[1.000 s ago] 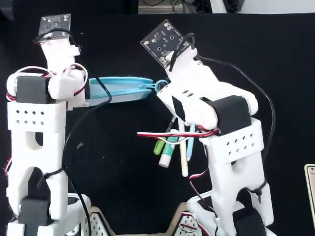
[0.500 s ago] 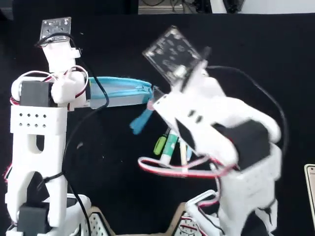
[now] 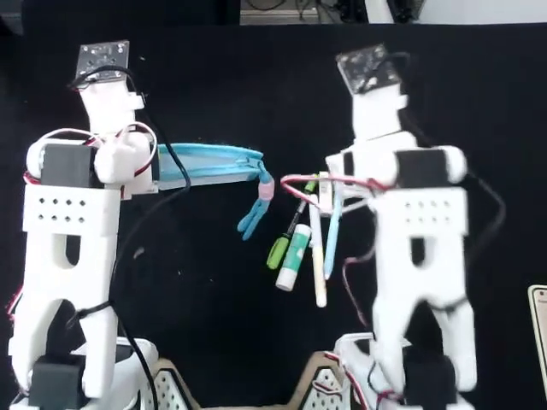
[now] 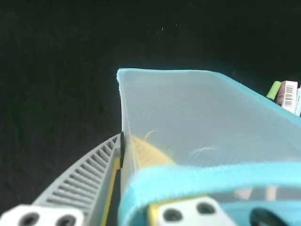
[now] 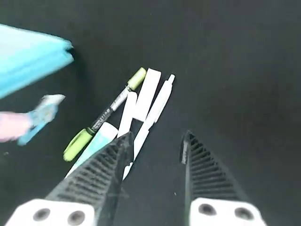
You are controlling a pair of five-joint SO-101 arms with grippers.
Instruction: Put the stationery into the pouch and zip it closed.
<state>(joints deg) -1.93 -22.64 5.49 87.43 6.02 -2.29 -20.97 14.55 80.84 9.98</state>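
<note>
The black table (image 3: 214, 325) sat under two white arms. The pouch (image 4: 197, 117) was light blue net with a blue edge. The left gripper (image 4: 124, 146) had its fingers clamped on one end. A blue and pink tassel (image 3: 254, 218) hung from the other end. Near it lay a green pen (image 5: 101, 123) with writing too tiny to read, and a white pen (image 5: 155, 110). The right gripper (image 5: 156, 139) hung over them, fingers apart.

Black tabletop (image 3: 197, 77), pale strip (image 3: 479, 10) with cables (image 3: 295, 8) beyond its far edge.
</note>
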